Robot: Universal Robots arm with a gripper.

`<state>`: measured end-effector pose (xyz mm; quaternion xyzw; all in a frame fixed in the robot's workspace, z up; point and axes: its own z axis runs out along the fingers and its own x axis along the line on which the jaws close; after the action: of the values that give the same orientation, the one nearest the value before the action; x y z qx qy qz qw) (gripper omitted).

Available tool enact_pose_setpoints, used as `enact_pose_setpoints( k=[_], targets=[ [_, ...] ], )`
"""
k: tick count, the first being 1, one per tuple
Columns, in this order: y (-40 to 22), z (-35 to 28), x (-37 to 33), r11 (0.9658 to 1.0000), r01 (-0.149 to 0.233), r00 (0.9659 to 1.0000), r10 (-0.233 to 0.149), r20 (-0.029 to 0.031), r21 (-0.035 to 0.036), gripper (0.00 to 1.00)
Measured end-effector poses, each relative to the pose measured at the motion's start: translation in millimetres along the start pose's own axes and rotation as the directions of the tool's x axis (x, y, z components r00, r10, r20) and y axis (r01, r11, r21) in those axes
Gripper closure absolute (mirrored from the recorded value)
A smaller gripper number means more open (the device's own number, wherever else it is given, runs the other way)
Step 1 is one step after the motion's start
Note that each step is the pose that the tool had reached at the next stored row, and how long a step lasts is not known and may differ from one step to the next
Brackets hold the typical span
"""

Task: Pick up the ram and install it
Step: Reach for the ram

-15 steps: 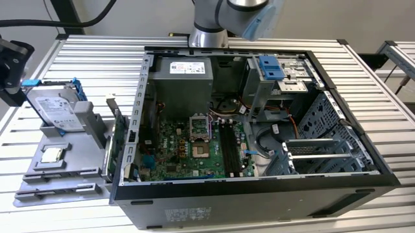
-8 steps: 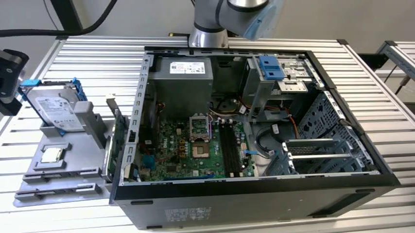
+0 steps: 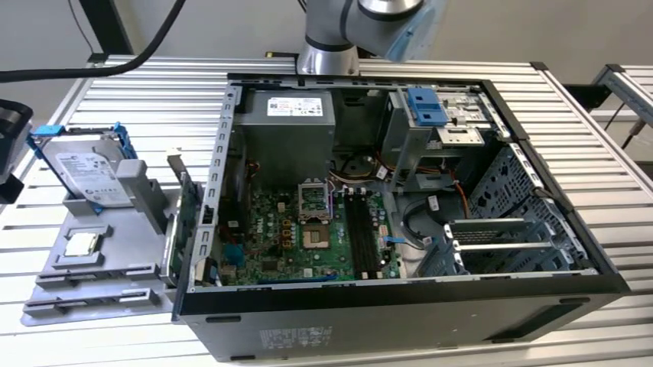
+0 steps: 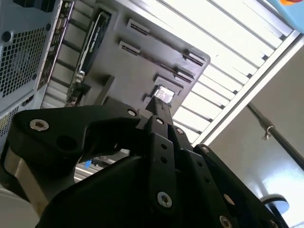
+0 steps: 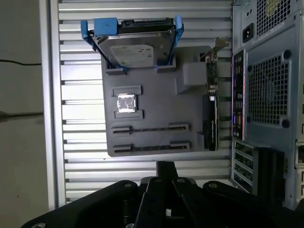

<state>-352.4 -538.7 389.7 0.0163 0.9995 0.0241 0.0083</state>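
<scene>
the end effector point(image 5: 165, 167) hangs with its fingers pressed together, nothing visible between them, above the table point(image 5: 76, 142) just off the grey tray point(image 5: 152, 102). closed like that it could not straddle a thin board and would knock it instead, i judge. on the tray the two long slots point(image 5: 149, 128) each hold a thin ram stick on edge, while the processor chip point(image 5: 126, 102) and the upright expansion card point(image 5: 211, 123) sit close enough to invite a wrong grab. farther off, in the open case point(image 3: 408, 321), dark strips lie in the memory slots point(image 3: 359, 229); whether one is also ram i cannot tell
</scene>
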Motion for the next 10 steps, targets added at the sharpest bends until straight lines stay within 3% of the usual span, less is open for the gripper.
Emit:
enact_pose_setpoints(
  k=[2,8,10],
  targets=[
    [-2.8,0.4,-0.1,1.0,0.004,1.0,-0.004,-0.0001,-0.0001,1.0],
    [-3.1,1.0,-0.1,0.9973,0.073,0.9973,-0.073,-0.0034,-0.0012,1.0],
    [-3.1,1.0,-0.1,0.9971,0.076,0.9971,-0.076,-0.0038,-0.0013,1.0]
  ],
)
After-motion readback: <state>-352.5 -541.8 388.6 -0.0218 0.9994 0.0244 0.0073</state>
